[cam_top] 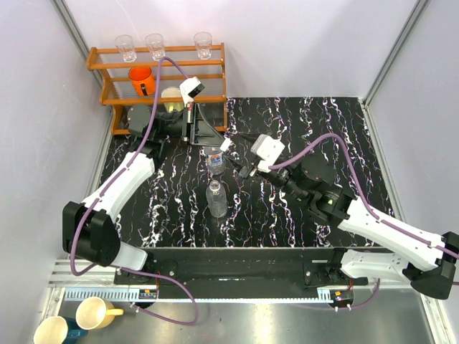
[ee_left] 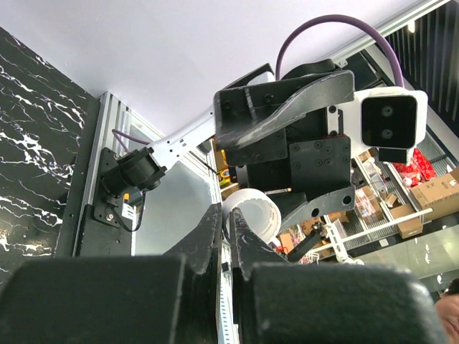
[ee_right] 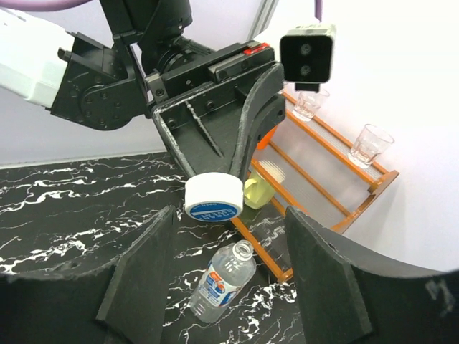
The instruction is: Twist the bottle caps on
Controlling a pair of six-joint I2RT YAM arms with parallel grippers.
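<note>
My left gripper [cam_top: 224, 147] is shut on the rim of a white bottle cap [ee_left: 252, 215] with a blue top [ee_right: 212, 199], holding it in the air. Its fingertips [ee_left: 215, 226] pinch the cap's wall. My right gripper [ee_right: 229, 213] faces that cap, open, with one finger on each side and not touching it. Below the cap stands a clear bottle [ee_right: 222, 281] with a red and blue label and an open neck [cam_top: 215, 162]. A second clear bottle [cam_top: 216, 201], uncapped, stands nearer the table's front edge.
An orange rack [cam_top: 161, 72] at the back left carries three clear glasses, an orange cup [cam_top: 141, 79] and a yellow mug [ee_right: 257, 192]. Two mugs [cam_top: 97, 313] sit off the table at the bottom left. Walls close in on both sides.
</note>
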